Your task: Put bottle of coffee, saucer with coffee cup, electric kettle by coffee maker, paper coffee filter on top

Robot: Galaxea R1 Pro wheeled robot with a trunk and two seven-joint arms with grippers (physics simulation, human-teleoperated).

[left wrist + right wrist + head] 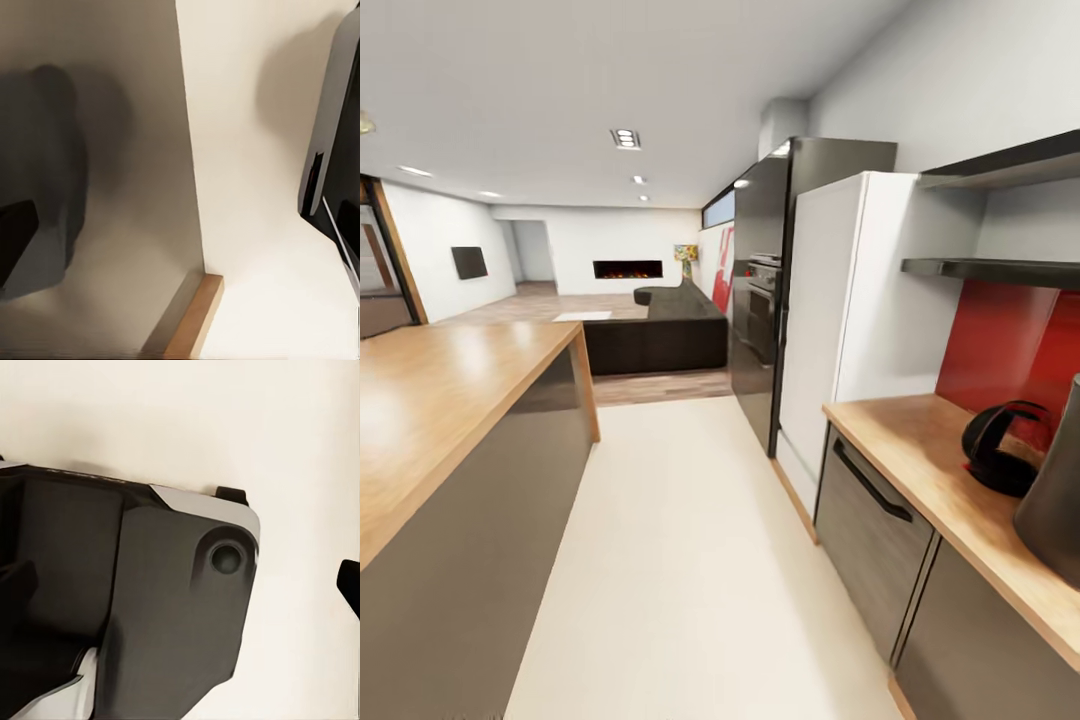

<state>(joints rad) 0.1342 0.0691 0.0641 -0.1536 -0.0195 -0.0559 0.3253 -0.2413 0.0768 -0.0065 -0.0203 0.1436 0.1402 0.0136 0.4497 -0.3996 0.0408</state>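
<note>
Gripper state could not be told for either arm: the left wrist view gave a dark blurred mass against a grey cabinet face, a wooden edge strip and pale floor, while the right wrist view looked down on the robot's dark base over that floor, with no fingers clearly resolved. From left to right, the head view showed the wooden island top with nothing on its visible part, the pale floor aisle, the black oven tower, the white refrigerator, and the right-hand countertop. Toward that countertop's right end, near the red backsplash, sat the electric kettle, just beside a tall dark body, probably the coffee maker. 2 dark wall shelves hung above. Judged step: transit between stations. The next move probably called for turning toward the shelves to locate the coffee bottle.
</note>
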